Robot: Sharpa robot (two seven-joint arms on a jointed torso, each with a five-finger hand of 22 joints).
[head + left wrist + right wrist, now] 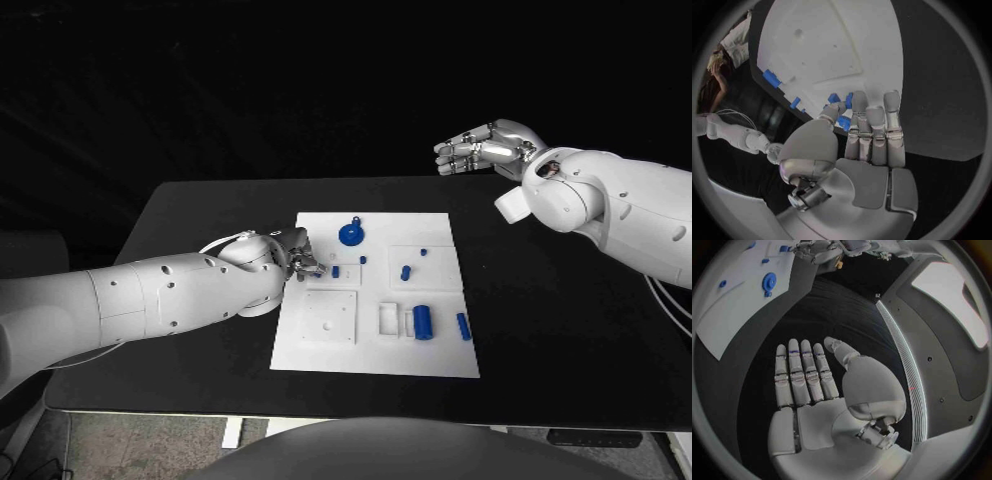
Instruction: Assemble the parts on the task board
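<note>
The white task board lies in the middle of the black table. My left hand is low over the board's left edge. In the left wrist view its thumb and a finger pinch a small blue part, seen beside the fingers in the head view. More blue parts are on the board: a round knob, small pegs, a thick cylinder and a thinner piece. My right hand hangs high beyond the board's far right corner, empty, its fingers straight in the right wrist view.
A raised white square plate and a small white block sit on the board's near half. Bare black table surrounds the board on both sides.
</note>
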